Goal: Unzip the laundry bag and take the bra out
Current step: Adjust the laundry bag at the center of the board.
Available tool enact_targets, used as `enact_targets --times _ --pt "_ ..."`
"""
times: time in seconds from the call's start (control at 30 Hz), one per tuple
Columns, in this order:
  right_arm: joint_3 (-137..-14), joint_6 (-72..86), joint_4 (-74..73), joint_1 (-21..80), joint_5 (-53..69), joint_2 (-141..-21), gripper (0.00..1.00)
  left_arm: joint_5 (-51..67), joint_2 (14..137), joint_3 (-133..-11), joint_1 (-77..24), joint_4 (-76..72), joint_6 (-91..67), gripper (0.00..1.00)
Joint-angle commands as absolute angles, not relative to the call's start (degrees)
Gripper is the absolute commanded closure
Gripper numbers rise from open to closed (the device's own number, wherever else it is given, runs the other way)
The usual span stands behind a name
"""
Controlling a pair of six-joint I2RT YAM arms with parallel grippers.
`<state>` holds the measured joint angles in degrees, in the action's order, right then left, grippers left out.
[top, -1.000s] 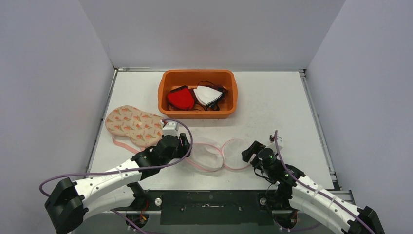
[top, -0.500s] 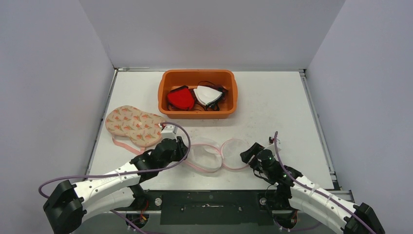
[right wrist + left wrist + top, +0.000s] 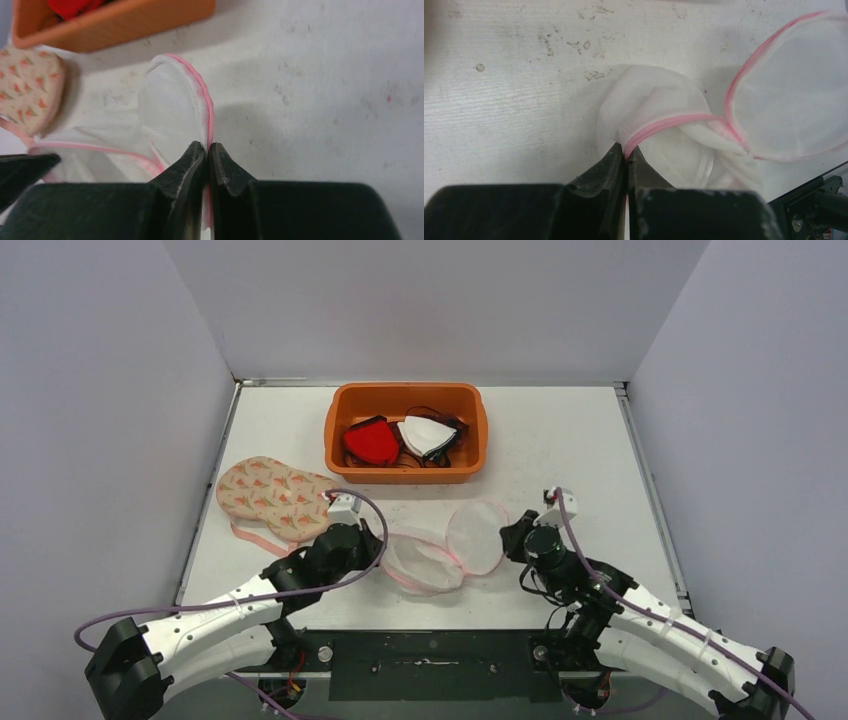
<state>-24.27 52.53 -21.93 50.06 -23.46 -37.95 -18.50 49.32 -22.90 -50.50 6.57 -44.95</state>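
Left gripper (image 3: 626, 152) clamped shut on the pink trim of the white mesh laundry bag with pink trim (image 3: 425, 562). It pinches the rim of the left half, and the mesh bunches just beyond the fingertips.

Right gripper (image 3: 207, 147) is also shut, pinching the pink rim of the bag's right half (image 3: 476, 537). That half stands tilted up off the bench (image 3: 570, 450), while the left half hangs loose from its raised rim. The bag is open, with the two halves joined in the middle between the grippers.

Peach floral-print padded bra (image 3: 275, 495) is outside the bag, flat on the bench to its left, just beyond the left arm. The arm hides whether bra and bag touch.

Orange plastic bin (image 3: 405, 390) sits further back, holding a red cup-shaped piece (image 3: 370, 444) and a white cup-shaped piece (image 3: 425, 434).
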Motion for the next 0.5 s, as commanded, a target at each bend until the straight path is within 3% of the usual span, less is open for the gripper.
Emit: enact_targets --times 0.0,0.2,0.47 --pt "-38.31 38.23 -24.99 50.49 -33.17 -40.46 0.95 -17.57 48.78 -30.64 -50.17 7.22 -43.74 1.0" --pt "-59.18 27.74 -32.92 50.65 -39.93 -49.59 0.95 -16.82 51.83 -46.07 -49.9 17.88 -42.45 1.0" --pt "-56.21 27.55 -30.12 50.63 -40.88 -49.74 0.95 -14.02 54.54 -42.76 -48.92 18.02 -49.51 1.0"
